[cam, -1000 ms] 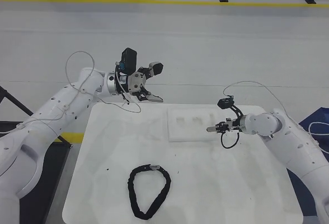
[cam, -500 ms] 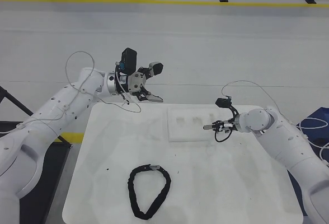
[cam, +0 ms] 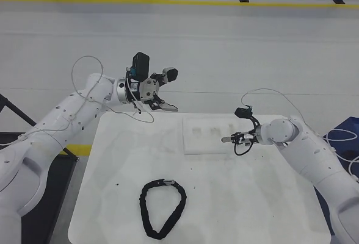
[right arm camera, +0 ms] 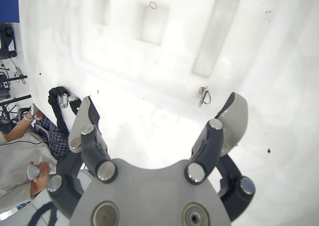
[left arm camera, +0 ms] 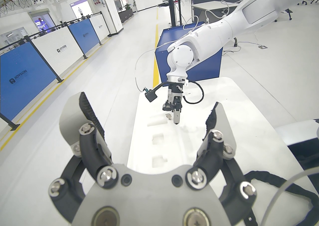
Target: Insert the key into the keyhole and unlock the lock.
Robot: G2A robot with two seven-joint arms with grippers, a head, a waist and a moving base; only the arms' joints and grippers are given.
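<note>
A small silver key [right arm camera: 203, 96] on a ring lies on the white foam tray [cam: 207, 135], just off the end of its long slot. My right gripper [right arm camera: 160, 107] hovers open right above it, with the key nearer one finger; it stands over the tray's right end [cam: 224, 139]. The key [left arm camera: 168, 115] lies under that gripper [left arm camera: 174, 115]. The lock, a black sleeved chain loop [cam: 161, 207] with a silver cylinder [right arm camera: 64, 101], lies near the table's front. My left gripper [cam: 171, 91] hangs open and empty beyond the table's far left corner.
The tray has three recesses; a loose ring [right arm camera: 153, 5] lies in the middle one. The white table [cam: 259, 195] is bare between tray and chain. A blue cabinet [left arm camera: 189, 62] stands off the table's right side.
My right gripper has slid a little to the left over the tray's end. The left arm and the chain lock have kept still.
</note>
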